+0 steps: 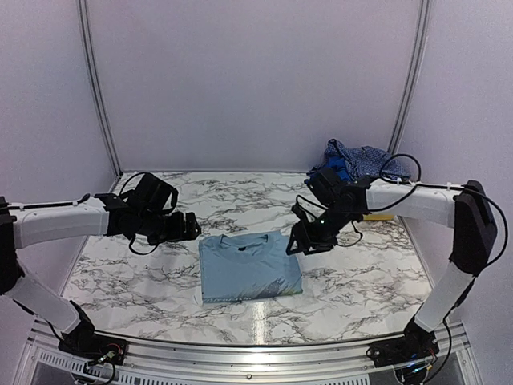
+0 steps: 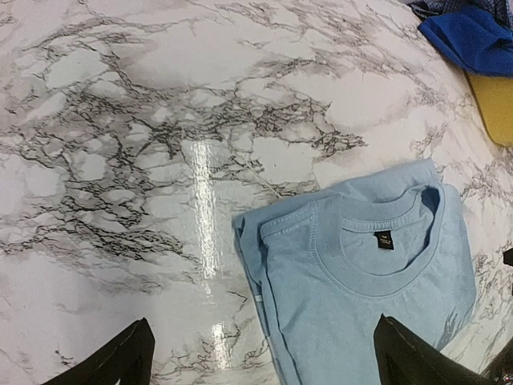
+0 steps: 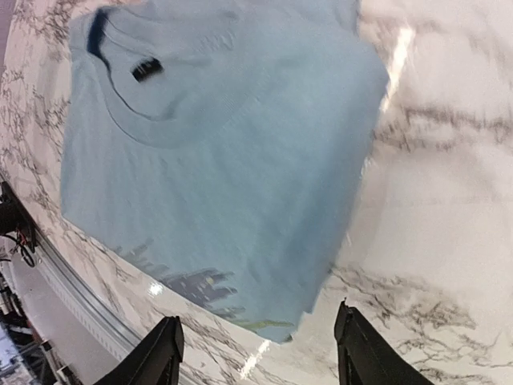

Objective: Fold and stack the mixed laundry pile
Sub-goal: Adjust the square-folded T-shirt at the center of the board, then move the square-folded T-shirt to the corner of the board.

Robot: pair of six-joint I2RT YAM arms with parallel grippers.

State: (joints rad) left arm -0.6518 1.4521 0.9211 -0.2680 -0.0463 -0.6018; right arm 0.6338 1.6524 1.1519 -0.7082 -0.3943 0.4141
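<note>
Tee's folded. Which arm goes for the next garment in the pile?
Right, likely. The pile sits in the far right corner, behind the right gripper; the left gripper hovers to the left of the folded T-shirt, farther away. Both grippers look open and empty.

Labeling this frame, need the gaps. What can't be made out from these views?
- Laundry pile, top view: the right arm covers its near side; garment count unclear.
- Royal-blue piece and yellow basket, left wrist: cut off by the frame edge.
- Print on the sky-blue T-shirt, right wrist: motion-blurred, unreadable.
- Neck label, left wrist: too small to read.
</note>
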